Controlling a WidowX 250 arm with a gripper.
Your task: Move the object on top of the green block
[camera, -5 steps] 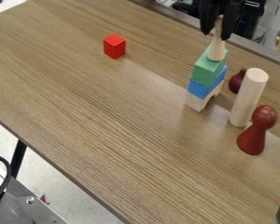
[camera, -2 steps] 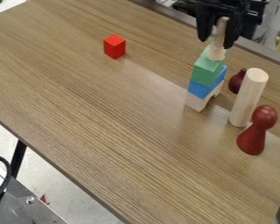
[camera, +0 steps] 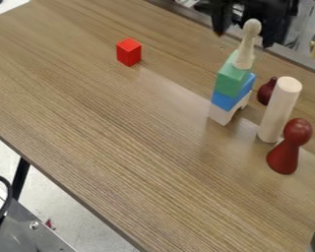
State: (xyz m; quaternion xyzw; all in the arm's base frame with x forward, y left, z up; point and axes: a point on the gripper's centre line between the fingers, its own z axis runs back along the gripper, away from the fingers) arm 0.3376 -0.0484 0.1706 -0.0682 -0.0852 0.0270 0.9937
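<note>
The claw [camera: 244, 39] has widened (pale pawn [camera: 244, 56] apparently released).

A brown wood-grain table [camera: 120, 138] stands slantwise over a pale grey floor [camera: 68, 202], one black leg [camera: 20, 178] showing under its edge. At the lower left, a black cable [camera: 11, 193] curves by a grey metal panel [camera: 38, 240]. Light leaves a soft sheen on the wood.

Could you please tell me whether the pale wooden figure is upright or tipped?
Upright: the figure has its wide base on the green block and its round head uppermost.
</note>
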